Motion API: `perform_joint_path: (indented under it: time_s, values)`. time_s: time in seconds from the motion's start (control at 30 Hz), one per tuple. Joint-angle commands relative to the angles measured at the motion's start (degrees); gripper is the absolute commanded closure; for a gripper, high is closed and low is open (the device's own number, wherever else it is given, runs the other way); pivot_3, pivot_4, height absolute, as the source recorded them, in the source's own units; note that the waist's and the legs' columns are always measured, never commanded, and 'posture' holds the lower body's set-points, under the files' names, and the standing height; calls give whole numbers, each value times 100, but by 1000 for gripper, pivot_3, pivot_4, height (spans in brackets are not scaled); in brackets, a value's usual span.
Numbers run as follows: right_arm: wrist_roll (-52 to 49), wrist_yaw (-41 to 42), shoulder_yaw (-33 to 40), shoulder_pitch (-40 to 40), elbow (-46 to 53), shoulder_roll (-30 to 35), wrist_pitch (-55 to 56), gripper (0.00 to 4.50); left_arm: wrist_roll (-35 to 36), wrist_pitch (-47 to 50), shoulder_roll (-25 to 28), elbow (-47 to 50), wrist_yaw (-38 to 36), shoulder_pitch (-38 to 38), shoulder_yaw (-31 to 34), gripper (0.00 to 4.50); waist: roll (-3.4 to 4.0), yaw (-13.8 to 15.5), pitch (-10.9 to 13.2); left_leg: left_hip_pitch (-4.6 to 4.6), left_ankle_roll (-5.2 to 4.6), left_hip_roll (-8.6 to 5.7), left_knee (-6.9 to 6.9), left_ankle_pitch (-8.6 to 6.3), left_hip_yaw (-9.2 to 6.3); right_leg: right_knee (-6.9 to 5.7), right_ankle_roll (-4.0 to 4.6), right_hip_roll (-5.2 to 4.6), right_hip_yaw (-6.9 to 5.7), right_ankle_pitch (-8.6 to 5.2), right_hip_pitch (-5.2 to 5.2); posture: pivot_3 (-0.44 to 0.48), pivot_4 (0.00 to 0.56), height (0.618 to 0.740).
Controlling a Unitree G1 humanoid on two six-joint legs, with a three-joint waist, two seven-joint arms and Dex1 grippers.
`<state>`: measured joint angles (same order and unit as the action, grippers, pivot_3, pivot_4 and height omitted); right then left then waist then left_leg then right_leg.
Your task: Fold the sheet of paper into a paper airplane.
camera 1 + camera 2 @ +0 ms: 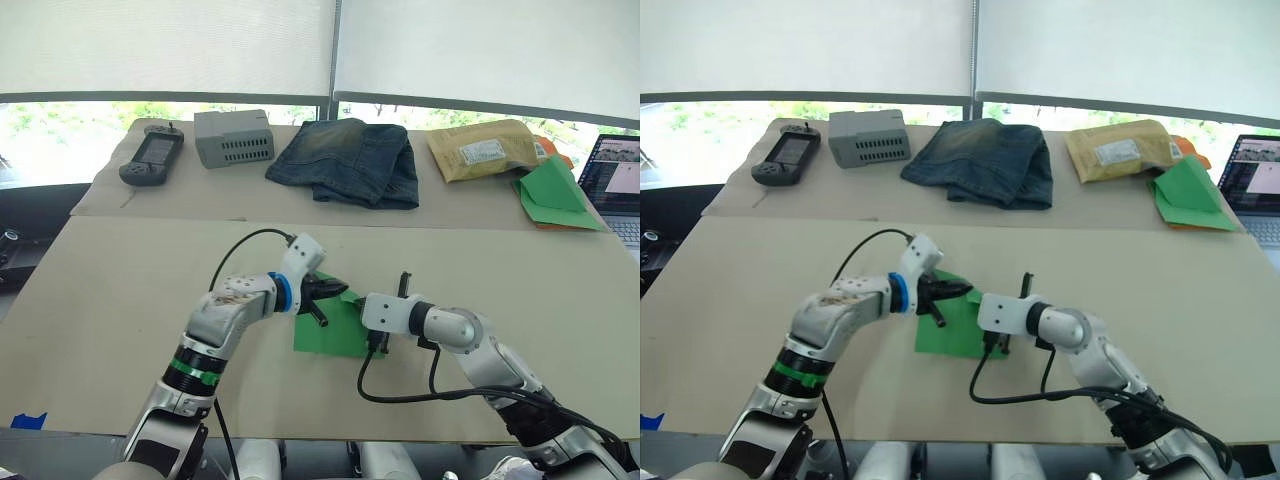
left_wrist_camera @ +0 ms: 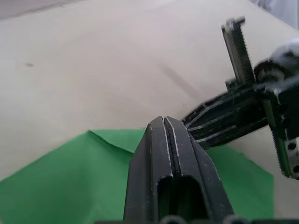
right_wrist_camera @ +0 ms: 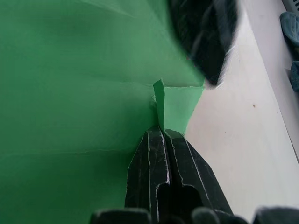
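The sheet of paper (image 1: 325, 335), bright green and partly folded, lies flat on the tan table near its front edge. My left gripper (image 1: 338, 290) is shut, its tips low over the paper's far edge, with nothing seen between the fingers (image 2: 163, 140). My right gripper (image 3: 159, 128) comes in from the right and is shut on a small raised flap (image 3: 159, 100) at the paper's edge. Both grippers' tips nearly meet at the paper's far right corner. The right gripper's black fingers (image 2: 219, 121) also show in the left wrist view.
Along the far side of the table lie a handheld console (image 1: 152, 158), a grey box (image 1: 233, 137), folded jeans (image 1: 345, 160), a yellow padded envelope (image 1: 483, 150) and a bigger green triangular paper with an orange edge (image 1: 555, 195). A laptop (image 1: 615, 180) stands at the far right.
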<state>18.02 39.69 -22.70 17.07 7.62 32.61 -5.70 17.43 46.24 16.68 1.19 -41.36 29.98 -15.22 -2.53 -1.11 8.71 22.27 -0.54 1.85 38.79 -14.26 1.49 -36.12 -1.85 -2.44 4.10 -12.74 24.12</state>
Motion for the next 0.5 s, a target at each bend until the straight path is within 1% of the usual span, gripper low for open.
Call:
perform_joint_path:
  time_s: [0.03, 0.13, 0.3, 0.5]
  values:
    - [115, 65, 1, -41, -22, 8, -176, 4473, -250, -429, -50, -289, -62, 142, -237, 4500, 0, -1, 0, 0, 0, 1, 0, 0, 0, -1, 0, 1, 0, 0, 1, 0, 150, 740]
    - [123, 97, 50, -53, 47, 11, -226, 4473, -488, -735, -114, -637, -41, 144, -429, 4500, 0, 15, 0, 0, 0, 0, 2, 0, 0, -1, 0, 1, 0, 0, 1, 0, 150, 740]
    - [119, 119, 147, -116, 232, 24, -332, 4473, -694, -850, -105, -804, -34, 104, -533, 4500, 0, 26, 0, 2, 0, -1, 3, 0, 0, 2, -1, -1, 1, 1, -1, 0, 150, 740]
    - [-181, 437, 370, -164, 838, 114, -664, 4473, -879, -1008, -91, -968, -74, 45, -674, 4500, 0, 56, 0, 6, 0, -2, 3, 0, 0, 3, -2, -1, 0, 1, 0, 0, 150, 740]
